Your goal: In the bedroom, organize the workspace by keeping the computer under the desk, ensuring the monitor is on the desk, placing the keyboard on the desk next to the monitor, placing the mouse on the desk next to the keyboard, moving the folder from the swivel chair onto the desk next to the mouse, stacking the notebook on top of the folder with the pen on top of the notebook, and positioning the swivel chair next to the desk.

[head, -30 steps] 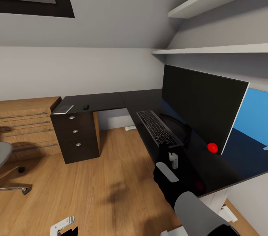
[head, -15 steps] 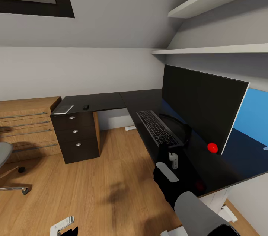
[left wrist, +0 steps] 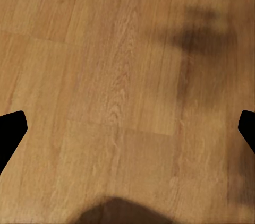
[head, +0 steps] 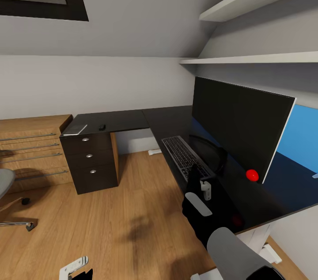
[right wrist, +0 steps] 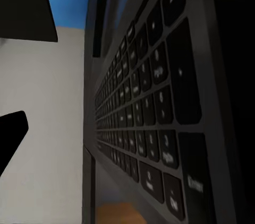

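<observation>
On the glossy black desk (head: 128, 120), the wide monitor (head: 238, 127) stands at the right. The dark-grey keyboard (head: 182, 154) lies in front of it, seen very close in the right wrist view as the keyboard (right wrist: 154, 112). My right gripper (head: 198, 179) is open at its near end. On the desk's left wing lie the grey notebook (head: 74, 129) and the tiny black mouse (head: 102, 126). Part of the swivel chair (head: 5, 183) shows at the left edge. My left gripper (left wrist: 127, 134) hangs open over the wood floor. The folder, pen and computer are out of view.
A dark drawer unit (head: 90, 160) stands under the desk's left wing, next to a light-wood chest of drawers (head: 31, 149). White shelves (head: 247, 57) and a sloped ceiling hang over the desk. A blue wall panel (head: 302, 138) sits behind the monitor.
The keyboard has slid a little toward me along the desk with my right gripper on its near end. The left arm and the camera have stayed put.
</observation>
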